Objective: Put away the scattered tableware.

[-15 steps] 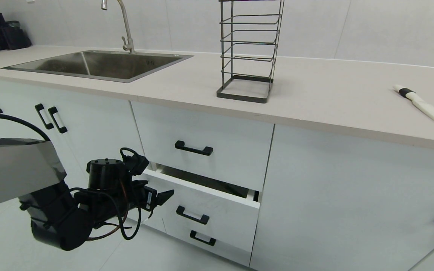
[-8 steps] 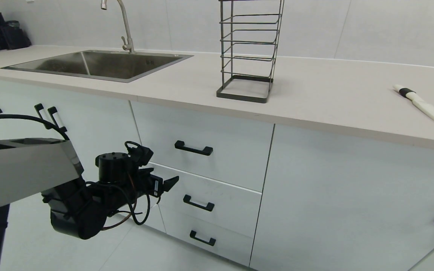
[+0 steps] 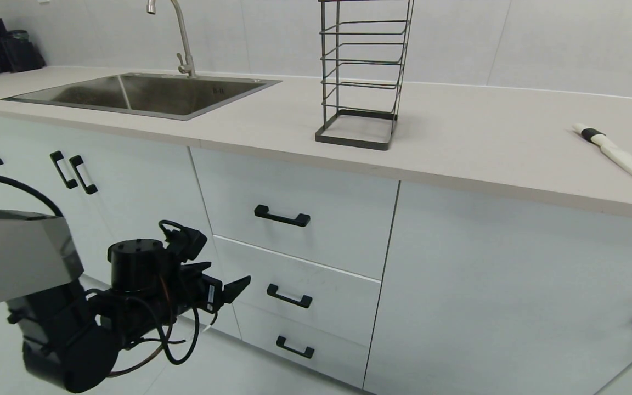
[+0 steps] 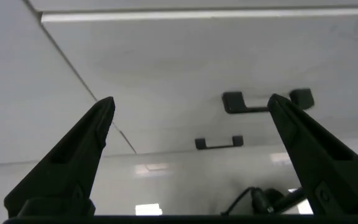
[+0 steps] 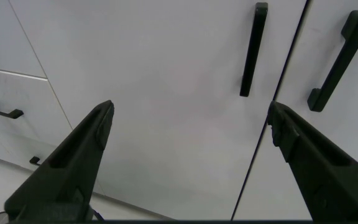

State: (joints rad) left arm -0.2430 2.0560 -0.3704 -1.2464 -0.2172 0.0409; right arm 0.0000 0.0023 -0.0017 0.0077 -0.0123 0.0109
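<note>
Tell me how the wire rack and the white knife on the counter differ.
The wire rack is dark open metal; the white knife is solid and pale, with a black band. The wire rack stands upright and tall; the white knife lies flat. The wire rack sits near the middle of the counter, and the white knife lies near its right end. Both rest on the counter.

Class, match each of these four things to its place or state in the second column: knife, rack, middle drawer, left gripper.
Things:
1 knife
2 rack
3 middle drawer
4 left gripper

Places or states:
A shut
B open, in front of the drawers
C upright on the counter, near its middle
D lying flat at the counter's right end

Pairs: 1-D; 2-C; 3-A; 4-B
</note>
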